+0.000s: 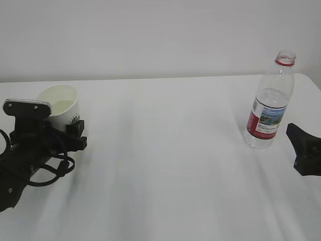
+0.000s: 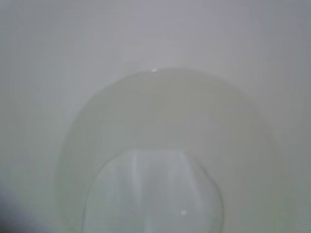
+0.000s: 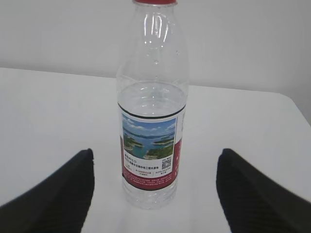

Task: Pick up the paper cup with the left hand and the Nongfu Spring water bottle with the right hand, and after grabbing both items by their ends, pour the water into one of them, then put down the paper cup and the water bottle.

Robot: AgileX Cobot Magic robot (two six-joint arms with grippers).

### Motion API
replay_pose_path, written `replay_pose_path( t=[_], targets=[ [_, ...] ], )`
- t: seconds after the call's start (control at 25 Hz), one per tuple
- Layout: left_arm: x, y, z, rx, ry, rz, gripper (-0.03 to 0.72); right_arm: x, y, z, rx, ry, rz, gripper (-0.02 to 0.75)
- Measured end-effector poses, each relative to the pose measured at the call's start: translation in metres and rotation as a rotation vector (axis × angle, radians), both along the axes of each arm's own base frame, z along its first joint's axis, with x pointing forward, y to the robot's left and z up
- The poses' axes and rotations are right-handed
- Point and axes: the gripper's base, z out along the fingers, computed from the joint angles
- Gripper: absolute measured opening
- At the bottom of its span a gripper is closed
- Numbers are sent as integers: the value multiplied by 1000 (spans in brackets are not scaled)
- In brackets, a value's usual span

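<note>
- The paper cup (image 1: 61, 106) stood at the far left of the table (image 1: 165, 150), with the left hand (image 1: 47, 138) around its lower body. A grip could not be told apart from open jaws beside it.
- The left wrist view looked straight into the cup, where the water (image 2: 155, 194) lay pale at the bottom.
- The Nongfu Spring water bottle (image 1: 269, 103) stood upright and uncapped at the far right, part full.
- The right hand (image 3: 155, 194) had its jaws spread wide, one finger on each side of the bottle and clear of it.
- Risk, as I judged it: a sideways nudge from either wide finger could tip the open bottle and spill it.
- A hard squeeze on the thin cup could buckle it and slop the water.
- The bottle's label (image 3: 150, 148) showed a lake landscape with a red band; its small print was unreadable. The cup's green logo (image 1: 74, 119) was too small to read.
</note>
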Motion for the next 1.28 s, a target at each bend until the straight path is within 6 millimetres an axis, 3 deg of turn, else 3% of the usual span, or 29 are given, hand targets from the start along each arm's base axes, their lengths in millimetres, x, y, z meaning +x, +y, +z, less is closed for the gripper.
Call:
replay_pose_path(
  t=[1.28],
  targets=[
    [0, 2, -5, 3, 12, 28, 517, 0, 0, 0, 0, 0, 0, 594]
  ],
)
